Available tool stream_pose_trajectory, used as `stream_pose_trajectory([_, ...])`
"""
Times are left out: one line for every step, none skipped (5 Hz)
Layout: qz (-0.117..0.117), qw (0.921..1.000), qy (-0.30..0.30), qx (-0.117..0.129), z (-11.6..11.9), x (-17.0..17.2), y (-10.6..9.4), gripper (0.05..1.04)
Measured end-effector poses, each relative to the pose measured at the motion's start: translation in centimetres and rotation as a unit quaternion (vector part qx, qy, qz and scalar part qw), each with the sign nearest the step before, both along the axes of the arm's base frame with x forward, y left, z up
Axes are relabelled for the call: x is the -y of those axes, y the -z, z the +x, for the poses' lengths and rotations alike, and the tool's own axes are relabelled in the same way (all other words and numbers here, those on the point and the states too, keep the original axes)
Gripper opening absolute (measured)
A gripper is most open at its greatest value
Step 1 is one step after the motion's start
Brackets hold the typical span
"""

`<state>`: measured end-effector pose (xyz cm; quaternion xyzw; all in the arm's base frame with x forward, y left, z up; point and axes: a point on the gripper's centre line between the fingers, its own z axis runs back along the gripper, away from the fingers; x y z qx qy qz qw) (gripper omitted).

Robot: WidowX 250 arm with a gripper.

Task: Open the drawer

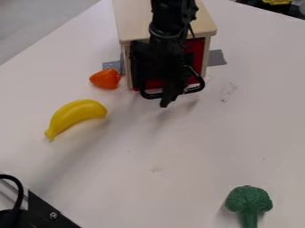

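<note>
The black gripper (pixel 166 99) hangs low in front of the small wooden cabinet (pixel 134 20), at the upper middle of the camera view. Behind the arm is the cabinet's red drawer front (pixel 198 55), largely covered by it. A black curved handle (pixel 196 88) stands out from the drawer at its lower part, on both sides of the gripper. The fingertips are at the handle's middle and reach a little below it; whether they touch it I cannot tell.
An orange-red toy (pixel 105 79) lies left of the cabinet, with a yellow banana (pixel 76 116) below it. A green toy broccoli (pixel 248 201) is at the lower right of the white table (pixel 179 178). Black hardware (pixel 44 213) occupies the lower left corner.
</note>
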<state>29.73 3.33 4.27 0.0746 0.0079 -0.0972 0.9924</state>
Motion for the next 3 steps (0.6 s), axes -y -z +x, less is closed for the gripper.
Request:
stream_pose_trajectory([-0.001, 0.9980, 0.063, -0.010, -0.3, -0.3, 0.1, 0.999])
stream_pose_trajectory([-0.021, 0.9962, 0.084, -0.012, -0.2, -0.8, 0.0, 1.000])
stream_pose_trajectory([-0.036, 0.9928, 0.112, -0.020, 0.2, -1.4, -0.2, 1.000])
